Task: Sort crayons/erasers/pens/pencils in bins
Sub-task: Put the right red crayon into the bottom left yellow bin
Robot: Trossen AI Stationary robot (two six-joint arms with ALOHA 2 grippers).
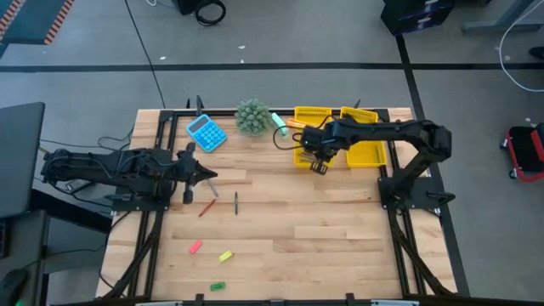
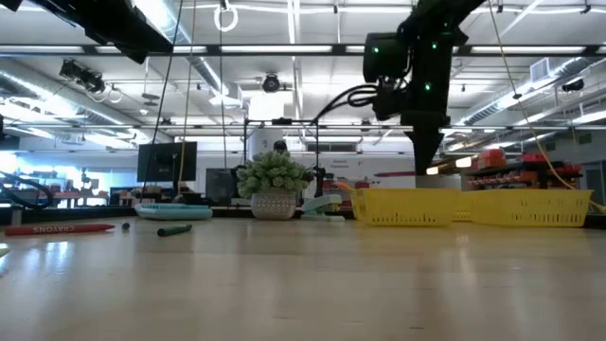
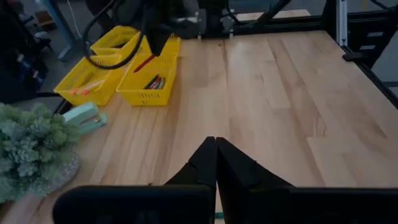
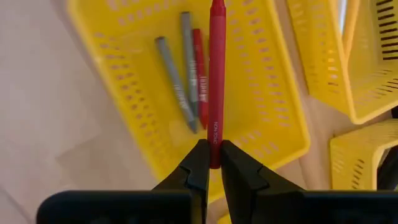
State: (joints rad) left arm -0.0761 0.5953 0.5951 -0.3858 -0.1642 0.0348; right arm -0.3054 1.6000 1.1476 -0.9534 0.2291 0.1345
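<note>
Right claw (image 4: 209, 163) pinching red crayon (image 4: 216, 81) over bin (image 4: 118, 93); left claw (image 3: 216, 163) pressed together. Risk: tilted release bouncing crayon out.

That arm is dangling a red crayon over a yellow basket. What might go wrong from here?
The right gripper pinches the red crayon only at its lower end, so it might tilt and slip out crookedly. The bin below it has low walls; a drop near the edge may bounce onto the table. The shut left gripper waits far off.
</note>
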